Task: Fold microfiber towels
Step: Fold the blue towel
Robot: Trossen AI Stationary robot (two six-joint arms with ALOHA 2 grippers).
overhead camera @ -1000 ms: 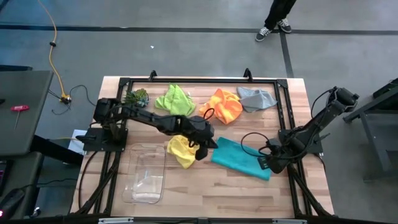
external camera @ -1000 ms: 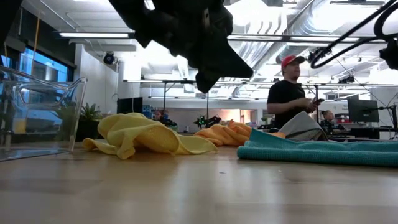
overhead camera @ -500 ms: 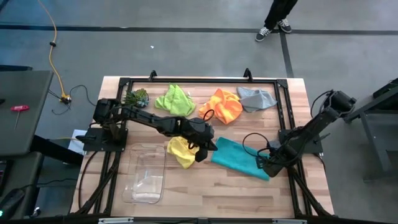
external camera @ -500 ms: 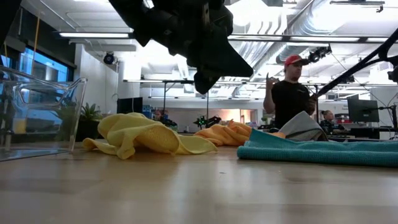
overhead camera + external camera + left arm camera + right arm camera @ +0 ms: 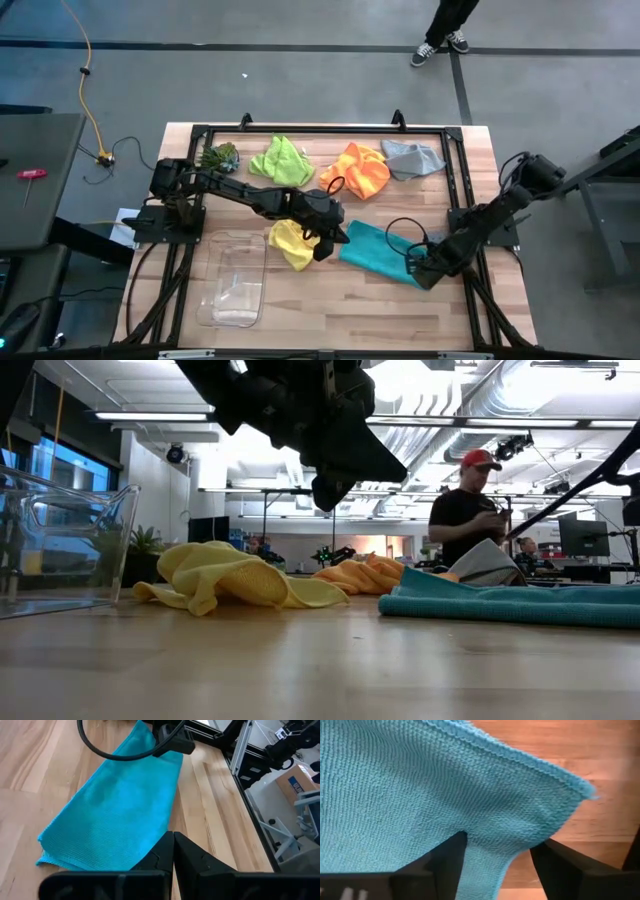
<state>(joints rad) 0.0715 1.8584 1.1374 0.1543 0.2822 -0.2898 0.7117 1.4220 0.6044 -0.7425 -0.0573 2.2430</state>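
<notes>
A: What is the setting?

B: A pale wooden table (image 5: 330, 300) in a black frame on a grey floor. Beyond it is a bright workshop, where a person (image 5: 466, 510) in a red cap stands behind the far edge.

A: And the towels?

B: The teal towel (image 5: 380, 255) lies flat and smooth near the table's middle. The yellow towel (image 5: 290, 243) is bunched just beside it, on the side of the clear bin (image 5: 237, 280). The lime towel (image 5: 280, 160), orange towel (image 5: 358, 170) and grey towel (image 5: 412, 158) lie crumpled beyond it, along the far edge.

A: The grippers?

B: The left gripper (image 5: 322, 246) hangs between the yellow and teal towels, fingers (image 5: 187, 857) pressed together on nothing. The right gripper (image 5: 420, 272) sits at the teal towel's near corner, fingers (image 5: 442, 862) spread over the cloth.

A: What has changed?

B: The right arm has slid lower along that corner, and its fingers have opened.
</notes>
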